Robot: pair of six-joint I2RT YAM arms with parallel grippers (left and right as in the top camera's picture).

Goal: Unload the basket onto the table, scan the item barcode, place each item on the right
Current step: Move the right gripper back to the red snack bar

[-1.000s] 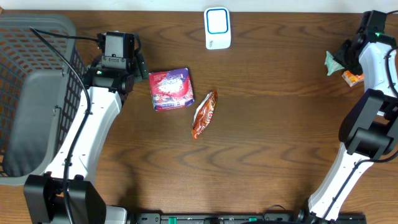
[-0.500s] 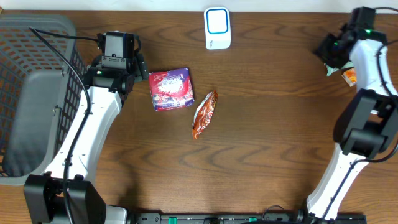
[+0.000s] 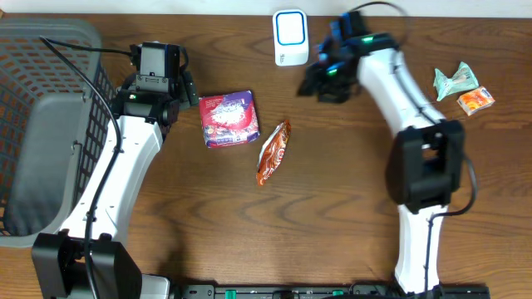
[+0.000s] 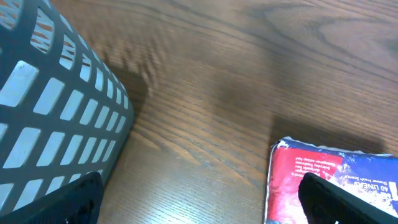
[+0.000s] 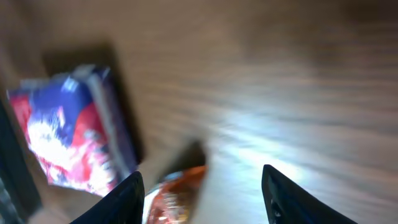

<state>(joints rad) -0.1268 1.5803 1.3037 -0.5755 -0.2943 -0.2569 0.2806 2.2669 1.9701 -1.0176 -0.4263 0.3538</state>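
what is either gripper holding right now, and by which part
Nothing is held: the left gripper stands open by the purple packet, the right gripper open above the table, empty.

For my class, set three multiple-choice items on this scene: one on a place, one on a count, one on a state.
1. On the table, the basket stands at the: A. left end B. right end C. middle
2. Packets on the table: A. two B. four C. six
3. The left gripper is: A. shut on a packet B. open, empty C. in the basket
Key: 1 A, it fills the left end. 2 B: purple packet, brown packet, green packet, orange packet. 3 B, fingers apart, nothing between.
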